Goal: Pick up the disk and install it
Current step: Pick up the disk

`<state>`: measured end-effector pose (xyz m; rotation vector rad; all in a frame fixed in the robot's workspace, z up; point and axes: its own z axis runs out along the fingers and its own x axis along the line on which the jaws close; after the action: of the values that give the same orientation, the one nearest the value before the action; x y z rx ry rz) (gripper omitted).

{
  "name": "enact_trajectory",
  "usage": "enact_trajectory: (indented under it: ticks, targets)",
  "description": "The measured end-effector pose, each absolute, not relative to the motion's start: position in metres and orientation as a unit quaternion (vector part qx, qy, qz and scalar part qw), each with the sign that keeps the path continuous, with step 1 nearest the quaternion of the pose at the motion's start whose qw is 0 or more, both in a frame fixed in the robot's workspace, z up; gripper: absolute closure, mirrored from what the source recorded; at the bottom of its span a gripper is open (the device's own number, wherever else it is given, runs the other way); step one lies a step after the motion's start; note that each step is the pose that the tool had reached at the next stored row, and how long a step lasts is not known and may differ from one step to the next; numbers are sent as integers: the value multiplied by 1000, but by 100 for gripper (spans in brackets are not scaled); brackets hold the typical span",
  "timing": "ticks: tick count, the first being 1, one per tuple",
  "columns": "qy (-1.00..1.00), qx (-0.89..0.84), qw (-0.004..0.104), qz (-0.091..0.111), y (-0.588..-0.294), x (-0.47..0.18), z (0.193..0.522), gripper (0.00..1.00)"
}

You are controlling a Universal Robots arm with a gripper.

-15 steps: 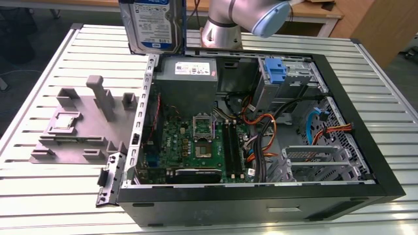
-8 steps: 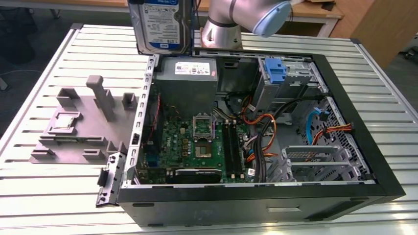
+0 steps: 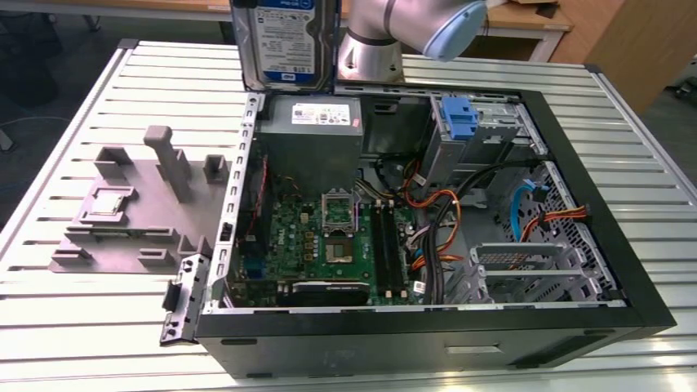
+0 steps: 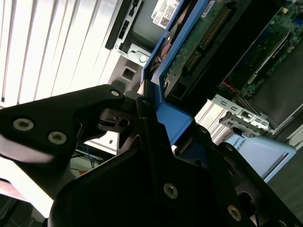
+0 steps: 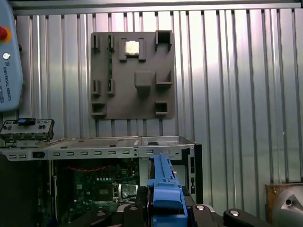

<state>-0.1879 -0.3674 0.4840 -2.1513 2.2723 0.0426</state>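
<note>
The disk (image 3: 286, 39) hangs upright at the far edge of the open computer case (image 3: 436, 331), label side showing, just above the grey power supply (image 3: 310, 122). In both wrist views my gripper (image 5: 163, 209) is shut on the disk, its black fingers (image 4: 118, 123) pressed against the blue rail (image 4: 166, 116). The disk's green circuit board (image 4: 201, 40) faces the second wrist view. The silver arm (image 3: 397, 33) rises beside the disk in the exterior view.
Inside the case lie the motherboard (image 3: 326, 237), bundled cables (image 3: 436, 212), an upright blue latch (image 3: 459, 122) and a metal drive cage (image 3: 528, 269). A grey fixture plate (image 3: 136, 204) with posts sits on the slatted table (image 3: 65, 327) at the exterior view's left.
</note>
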Motion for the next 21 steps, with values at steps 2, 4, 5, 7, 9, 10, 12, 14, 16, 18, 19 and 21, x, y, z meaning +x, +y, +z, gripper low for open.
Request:
enact_trajectory:
  ticks: [2, 4, 5, 7, 9, 10, 12, 14, 16, 18, 19, 21]
  targets:
    - [726, -687, 6, 14, -367, -184, 484, 63]
    - [726, -687, 6, 14, -367, -181, 484, 63]
    - [726, -687, 6, 14, -367, -179, 484, 63]
    - [726, -687, 6, 14, -368, -176, 484, 63]
    - [726, -687, 6, 14, -368, -172, 484, 63]
    - [726, -687, 6, 14, -368, -171, 484, 63]
    - [726, -687, 6, 14, -368, -167, 484, 63]
    - [726, -687, 6, 14, -368, -164, 484, 63]
    - [726, -687, 6, 14, -368, -161, 484, 63]
    - [726, -687, 6, 14, -368, -158, 484, 63]
    - [726, -687, 6, 14, -368, -156, 484, 63]
    - [726, -687, 6, 14, -368, -153, 484, 63]
